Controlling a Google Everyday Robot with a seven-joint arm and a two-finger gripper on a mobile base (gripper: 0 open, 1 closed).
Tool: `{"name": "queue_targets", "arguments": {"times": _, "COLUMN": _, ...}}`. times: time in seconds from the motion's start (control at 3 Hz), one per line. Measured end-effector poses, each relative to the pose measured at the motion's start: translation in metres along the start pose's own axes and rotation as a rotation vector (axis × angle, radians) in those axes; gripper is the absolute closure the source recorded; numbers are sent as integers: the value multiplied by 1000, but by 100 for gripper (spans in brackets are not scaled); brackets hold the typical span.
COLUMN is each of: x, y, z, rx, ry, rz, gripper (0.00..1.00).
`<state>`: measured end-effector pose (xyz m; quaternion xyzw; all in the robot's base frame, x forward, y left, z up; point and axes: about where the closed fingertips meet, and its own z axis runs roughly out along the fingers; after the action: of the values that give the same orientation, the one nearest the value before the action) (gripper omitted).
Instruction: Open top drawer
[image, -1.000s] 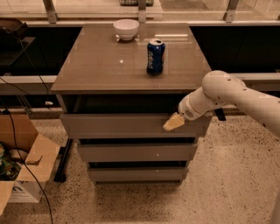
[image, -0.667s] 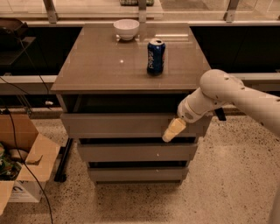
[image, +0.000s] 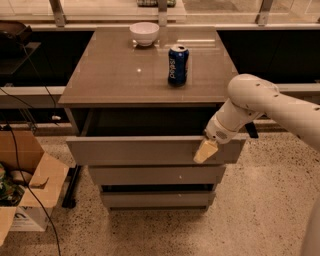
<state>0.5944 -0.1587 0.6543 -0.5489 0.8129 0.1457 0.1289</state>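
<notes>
The top drawer (image: 140, 150) is the widest grey-brown front of the cabinet. It stands pulled out some way from the cabinet body, with a dark gap showing behind its upper edge. My gripper (image: 205, 151) hangs in front of the drawer front's right part, its pale tip pointing down and left over the panel. The white arm (image: 260, 102) reaches in from the right.
A blue soda can (image: 177, 65) and a white bowl (image: 144, 33) stand on the cabinet top (image: 115, 70). Two narrower drawer fronts (image: 155, 176) lie below. An open cardboard box (image: 27, 187) and cables sit on the floor at left.
The top drawer has come further out from the cabinet. My gripper has moved toward the camera with it.
</notes>
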Motion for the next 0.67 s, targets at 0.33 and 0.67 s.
{"name": "queue_targets", "arguments": {"times": 0.33, "x": -2, "y": 0, "z": -4, "rx": 0, "ry": 0, "rz": 0, "gripper": 65}}
{"name": "queue_targets", "arguments": {"times": 0.67, "x": 11, "y": 26, "z": -5, "rx": -27, "ry": 4, "rz": -8, "gripper": 62}}
